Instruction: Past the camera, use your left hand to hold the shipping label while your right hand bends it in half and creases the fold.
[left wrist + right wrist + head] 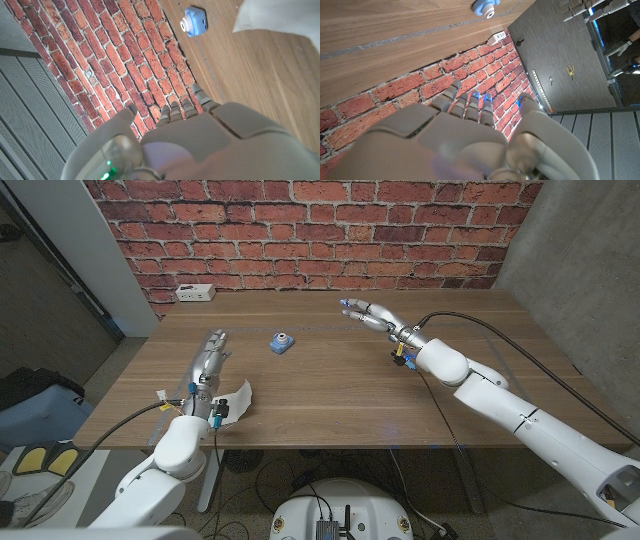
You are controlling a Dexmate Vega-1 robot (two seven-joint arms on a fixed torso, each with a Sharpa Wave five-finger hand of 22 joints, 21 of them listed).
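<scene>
**Label at the near left edge, both hands empty**

Nearest you, the shipping label (235, 401) lies at the near left edge of the worktop (330, 390), a pale sheet with its right side curling up off the wood. It sits just right of your left wrist, and no fingers touch it. In the left wrist view a corner of the same sheet (280, 16) shows pale against the wood.

Your left hand (207, 360) reaches away from you just past the label, fingers (215, 342) stretched out fairly straight and close together, holding nothing. It hangs well above the wood.

Farther out, near the middle of the worktop, a small blue camera (282, 341) stands to the right of your left fingertips, well apart from both hands.

Your right hand (375, 316) is farther still, right of the camera, fingers extended toward the left and empty.

At the far left edge, against the brick wall (300, 230), sits a white power strip (194, 292).
</scene>
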